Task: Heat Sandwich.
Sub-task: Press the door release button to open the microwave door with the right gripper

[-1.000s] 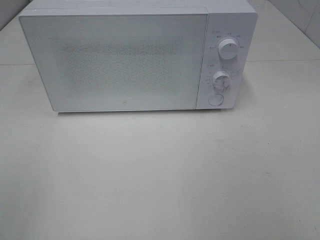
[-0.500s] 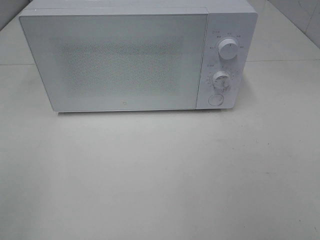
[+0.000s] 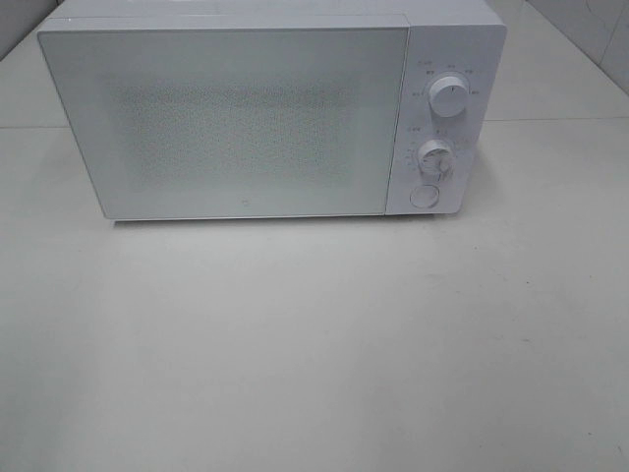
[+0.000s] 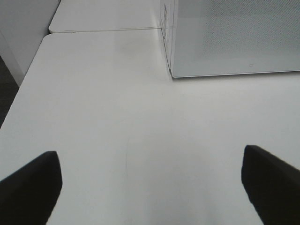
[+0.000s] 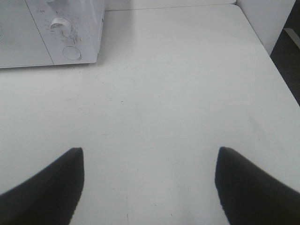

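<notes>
Facing the white box-shaped microwave, door shut, toward the flat white desk's far edge, we hold left gripper and right gripper released, jaws wide.

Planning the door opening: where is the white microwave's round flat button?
Exterior high view: round flat button at the white microwave's lower right corner, just below the lower white dial.

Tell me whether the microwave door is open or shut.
Shut: the door lies flush against the control panel, with no gap or interior showing.

White tables butt together under even light, with what may be tiled wall behind.
</notes>
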`<state>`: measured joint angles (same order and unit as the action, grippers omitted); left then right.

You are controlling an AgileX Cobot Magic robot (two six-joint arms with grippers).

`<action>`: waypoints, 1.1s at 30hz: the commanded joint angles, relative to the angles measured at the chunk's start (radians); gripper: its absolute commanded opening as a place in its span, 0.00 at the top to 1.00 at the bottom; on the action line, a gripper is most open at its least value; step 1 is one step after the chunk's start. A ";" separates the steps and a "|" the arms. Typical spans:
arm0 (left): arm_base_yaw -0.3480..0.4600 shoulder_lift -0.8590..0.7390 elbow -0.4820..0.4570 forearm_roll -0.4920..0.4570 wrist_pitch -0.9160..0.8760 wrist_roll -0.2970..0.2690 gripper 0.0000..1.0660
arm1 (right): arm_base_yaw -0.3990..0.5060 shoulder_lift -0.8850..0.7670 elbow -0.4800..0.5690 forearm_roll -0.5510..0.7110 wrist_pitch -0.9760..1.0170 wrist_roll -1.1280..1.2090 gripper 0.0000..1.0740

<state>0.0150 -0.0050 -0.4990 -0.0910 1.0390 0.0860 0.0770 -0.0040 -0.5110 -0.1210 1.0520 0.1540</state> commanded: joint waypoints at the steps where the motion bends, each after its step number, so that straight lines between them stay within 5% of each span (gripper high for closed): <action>1: 0.002 -0.026 0.003 -0.003 -0.003 0.002 0.08 | -0.007 -0.027 0.004 0.003 -0.008 -0.013 0.30; 25: 0.002 -0.026 0.003 -0.003 -0.003 0.002 0.08 | -0.007 -0.024 -0.041 0.004 -0.106 -0.014 0.30; 33: 0.002 -0.026 0.003 -0.003 -0.003 0.002 0.08 | -0.007 0.117 -0.041 0.004 -0.207 -0.013 0.30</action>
<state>0.0150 -0.0050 -0.4990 -0.0910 1.0390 0.0860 0.0770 0.0680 -0.5450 -0.1140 0.8950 0.1540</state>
